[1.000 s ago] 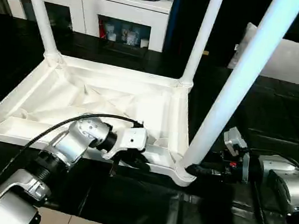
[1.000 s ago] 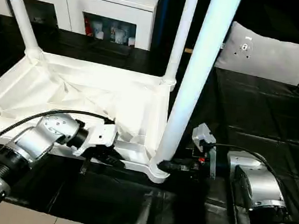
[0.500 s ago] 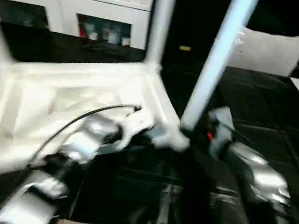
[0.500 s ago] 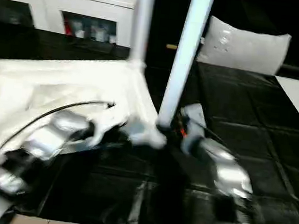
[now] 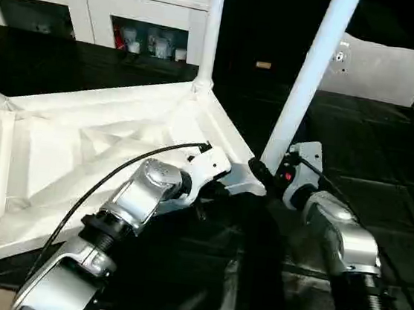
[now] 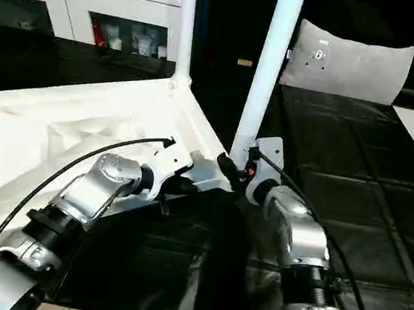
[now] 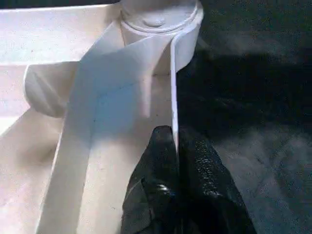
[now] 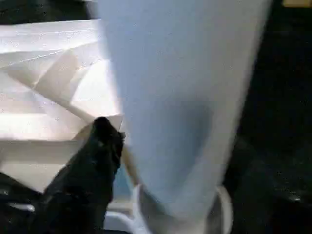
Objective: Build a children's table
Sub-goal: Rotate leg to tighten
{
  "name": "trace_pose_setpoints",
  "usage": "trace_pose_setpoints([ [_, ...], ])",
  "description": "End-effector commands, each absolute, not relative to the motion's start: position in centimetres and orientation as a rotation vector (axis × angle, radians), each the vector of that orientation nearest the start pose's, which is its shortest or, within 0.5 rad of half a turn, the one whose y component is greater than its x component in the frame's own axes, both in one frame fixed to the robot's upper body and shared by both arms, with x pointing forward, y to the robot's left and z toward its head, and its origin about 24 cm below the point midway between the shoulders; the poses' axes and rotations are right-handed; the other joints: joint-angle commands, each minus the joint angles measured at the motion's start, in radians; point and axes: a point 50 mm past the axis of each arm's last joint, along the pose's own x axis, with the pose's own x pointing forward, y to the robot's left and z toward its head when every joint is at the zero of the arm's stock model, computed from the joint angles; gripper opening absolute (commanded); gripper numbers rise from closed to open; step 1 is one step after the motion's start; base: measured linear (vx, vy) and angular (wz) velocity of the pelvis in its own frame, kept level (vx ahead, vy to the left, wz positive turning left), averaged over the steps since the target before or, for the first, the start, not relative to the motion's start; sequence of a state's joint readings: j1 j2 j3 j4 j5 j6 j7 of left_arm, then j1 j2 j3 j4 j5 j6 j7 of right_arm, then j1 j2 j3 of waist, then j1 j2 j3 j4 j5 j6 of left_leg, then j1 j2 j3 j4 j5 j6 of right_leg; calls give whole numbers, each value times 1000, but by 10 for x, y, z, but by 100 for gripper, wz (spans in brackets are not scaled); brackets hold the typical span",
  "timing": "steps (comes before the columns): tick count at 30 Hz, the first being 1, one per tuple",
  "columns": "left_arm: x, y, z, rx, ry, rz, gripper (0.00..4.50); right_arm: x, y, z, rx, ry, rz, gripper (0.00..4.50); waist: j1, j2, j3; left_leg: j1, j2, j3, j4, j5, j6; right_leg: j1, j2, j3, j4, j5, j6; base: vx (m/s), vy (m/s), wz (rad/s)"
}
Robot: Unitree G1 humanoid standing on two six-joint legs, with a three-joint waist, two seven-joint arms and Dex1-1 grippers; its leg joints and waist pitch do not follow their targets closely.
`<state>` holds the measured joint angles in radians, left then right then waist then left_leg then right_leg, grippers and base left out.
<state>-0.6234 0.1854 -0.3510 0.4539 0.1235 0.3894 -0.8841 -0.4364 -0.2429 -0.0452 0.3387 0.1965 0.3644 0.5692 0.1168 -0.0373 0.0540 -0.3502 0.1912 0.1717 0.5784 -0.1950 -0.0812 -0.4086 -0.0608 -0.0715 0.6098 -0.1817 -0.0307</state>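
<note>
Two pincers of mine meet at one corner of the upturned tabletop [image 5: 65,154], which lies on the black sheet [image 5: 386,160]. My left gripper [image 7: 176,146] is pinched tight on the thin rim wall just beside the corner socket [image 7: 158,19]. My right gripper [image 5: 254,168] stands at the foot of the near leg [image 5: 310,69], at about three o'clock from that socket; one finger [image 8: 105,141] shows beside the leg, and I cannot tell whether the jaws grip it. A second leg [image 5: 212,28] rises at twelve o'clock, before the white cabinet [image 5: 96,8]; the grey pillow [image 5: 385,70] lies at two o'clock. No writing is legible anywhere. Compared with a second ago, the tabletop has swung round, its gripped corner now nearer the middle, and both forearms have turned to point more forward.
</note>
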Motion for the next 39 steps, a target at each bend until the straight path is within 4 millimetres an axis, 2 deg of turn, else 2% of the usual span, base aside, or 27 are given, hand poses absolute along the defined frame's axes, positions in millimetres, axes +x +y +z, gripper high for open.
trace_pose_setpoints([
  [1, 318, 65, 63, 422, 395, -1198, 0, 325, -169, 68, 41, 235, 594, 370, 6, -4, -63, -2, 34, -8, -58, -105, 51, 66, -87, 53, -76, -195, -151, 0, 0, 0],
  [2, 317, 67, 63, 429, 399, -1205, 0, 324, -170, 70, 39, 228, 613, 393, 7, -2, -62, -2, 34, -8, -58, -112, 50, 65, -87, 53, -78, -207, -150, 0, 0, 0],
  [3, 317, 67, 63, 429, 399, -1205, 0, 324, -170, 70, 39, 228, 613, 393, 6, -3, -63, -2, 34, -8, -58, -115, 50, 65, -87, 52, -77, -213, -150, 0, 0, 0],
  [4, 316, 73, 61, 458, 409, -1232, 0, 321, -175, 73, 7, 218, 689, 406, 5, -4, -62, -3, 34, -9, -59, -116, 47, 65, -86, 51, -79, -225, -148, 0, 0, 0],
  [6, 315, 78, 60, 484, 416, -1260, 0, 316, -181, 75, -22, 222, 756, 426, 10, -4, -63, -4, 35, -9, -57, -117, 58, 67, -87, 51, -79, -230, -144, 0, 0, 0],
  [9, 310, 89, 61, 540, 417, -1373, 0, 303, -192, 79, -64, 244, 928, 426, 15, -4, -63, -1, 37, -9, -56, -119, 67, 65, -86, 50, -78, -215, -150, 0, 0, 0],
  [13, 307, 94, 63, 552, 417, -1442, 0, 294, -196, 79, -108, 261, 1061, 426, 28, -5, -62, 0, 39, -8, -56, -126, 73, 62, -88, 51, -78, -229, -157, 0, 0, 0],
  [14, 306, 96, 62, 566, 424, -1464, 0, 290, -197, 78, -117, 280, 1113, 411, 28, -8, -62, 0, 40, -8, -56, -129, 72, 62, -88, 50, -78, -239, -157, 0, 0, 0],
  [15, 306, 96, 62, 566, 424, -1464, 0, 290, -197, 78, -117, 280, 1113, 392, 30, -6, -62, 2, 40, -8, -55, -132, 73, 61, -88, 50, -78, -244, -159, 0, 0, 0],
  [17, 303, 102, 61, 606, 446, -1518, 0, 282, -198, 74, -109, 331, 1222, 390, 35, -5, -63, 6, 45, -8, -55, -137, 74, 58, -88, 51, -76, -231, -172, 0, 0, 0],
  [21, 298, 105, 61, 614, 453, -1573, 0, 278, -199, 73, -95, 353, 1262, 345, 38, -5, -63, 2, 45, -9, -53, -132, 72, 60, -88, 50, -69, -197, -188, 0, 0, 0],
  [24, 292, 105, 61, 599, 458, -1625, 0, 277, -199, 71, -90, 364, 1291, 324, 43, -6, -62, 2, 45, -9, -55, -141, 63, 60, -91, 51, -74, -249, -175, 0, 0, 0],
  [27, 291, 105, 61, 594, 455, -1633, 0, 277, -198, 70, -88, 368, 1301, 294, 48, -5, -62, 5, 45, -7, -53, -143, 62, 56, -89, 51, -75, -256, -173, 0, 0, 0],
  [29, 293, 106, 60, 596, 457, -1622, 0, 277, -194, 69, -74, 374, 1331, 285, 48, -10, -63, 3, 45, -9, -54, -142, 59, 58, -89, 50, -73, -254, -170, 0, 0, 0],
  [33, 293, 108, 59, 596, 459, -1619, 0, 275, -192, 67, -63, 385, 1360, 240, 50, -8, -64, 2, 44, -9, -53, -131, 60, 58, -89, 50, -72, -244, -167, 0, 0, 0],
  [39, 294, 109, 59, 581, 463, -1606, 0, 272, -188, 67, -14, 387, 1380, 201, 51, -9, -64, 1, 43, -9, -53, -127, 59, 59, -87, 50, -71, -248, -162, 0, 0, 0],
])
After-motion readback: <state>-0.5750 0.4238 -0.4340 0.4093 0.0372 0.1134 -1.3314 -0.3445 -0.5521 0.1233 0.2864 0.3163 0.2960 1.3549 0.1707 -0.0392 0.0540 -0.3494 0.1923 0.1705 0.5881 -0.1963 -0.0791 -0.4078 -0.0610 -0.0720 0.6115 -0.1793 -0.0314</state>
